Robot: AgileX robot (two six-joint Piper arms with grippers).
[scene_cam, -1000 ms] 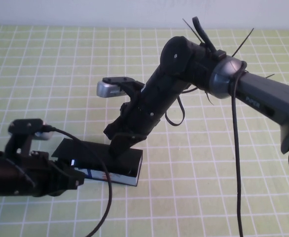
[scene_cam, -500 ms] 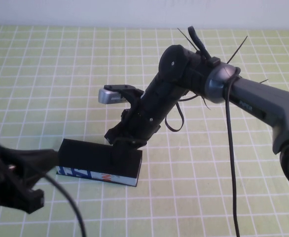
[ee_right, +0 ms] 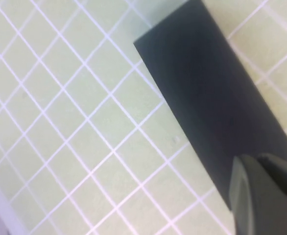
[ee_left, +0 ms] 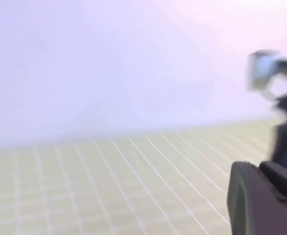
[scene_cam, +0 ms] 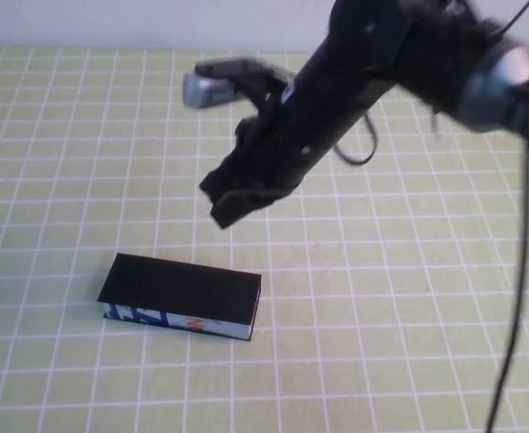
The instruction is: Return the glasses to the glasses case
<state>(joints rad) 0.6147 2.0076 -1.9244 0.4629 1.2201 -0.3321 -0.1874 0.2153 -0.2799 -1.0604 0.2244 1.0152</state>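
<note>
The glasses case [scene_cam: 181,296] lies on the green grid mat with its black lid up; its blue-white front with an orange mark faces me. The glasses are hidden. My right gripper [scene_cam: 236,206] hangs above and behind the case, clear of it, fingers together and empty. In the right wrist view the case's black lid [ee_right: 217,93] lies below the gripper [ee_right: 255,166]. My left gripper [ee_left: 257,169] is out of the high view. In its wrist view its fingers are together with nothing between them, over bare mat, facing the wall.
The green grid mat [scene_cam: 382,298] covers the table, with a pale wall [scene_cam: 156,23] at its far edge. The right arm [scene_cam: 364,63] reaches in from the upper right, trailing black cables. Its silver wrist camera [scene_cam: 206,88] sticks out to the left.
The right gripper has lifted off the case lid and moved up and away. The left arm has pulled back out of the high view. The case stays shut in place.
</note>
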